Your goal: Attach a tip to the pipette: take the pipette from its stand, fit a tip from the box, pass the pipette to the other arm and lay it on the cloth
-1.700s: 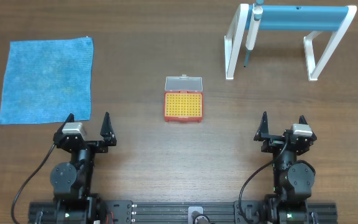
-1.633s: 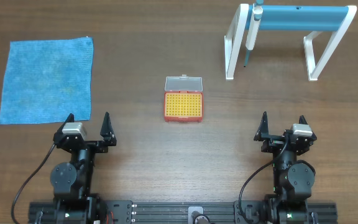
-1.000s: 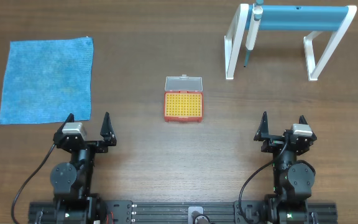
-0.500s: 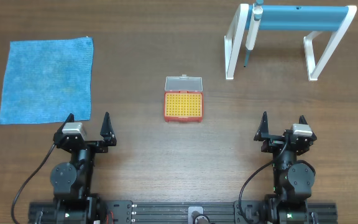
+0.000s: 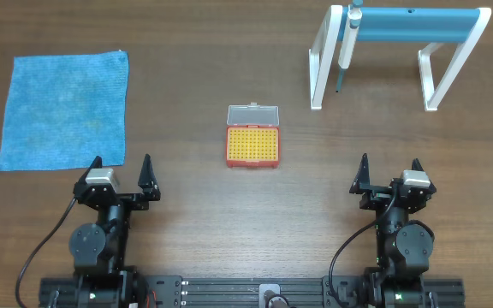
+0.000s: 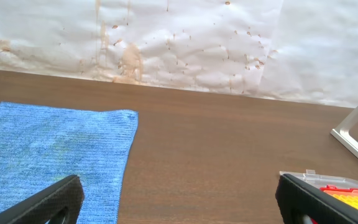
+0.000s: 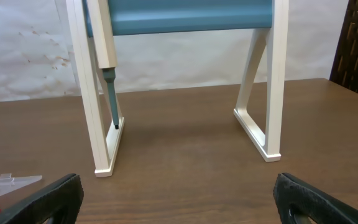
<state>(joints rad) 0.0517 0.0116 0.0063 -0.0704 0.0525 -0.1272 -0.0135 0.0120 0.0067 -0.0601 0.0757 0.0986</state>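
On the wooden table (image 5: pixel 229 222), your left gripper (image 5: pixel 121 164) and right gripper (image 5: pixel 389 167) gape empty; the pipette (image 5: pixel 347 47) looks light and stiff, so pinch its mid-body

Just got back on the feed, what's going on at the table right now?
Nothing is being handled yet. Both arms sit near their bases: the left gripper and the right gripper have their jaws open and hold nothing. The pipette hangs in its stand at the far right. The tip box sits open in the middle, and the blue cloth lies flat at the far left with nothing on it.
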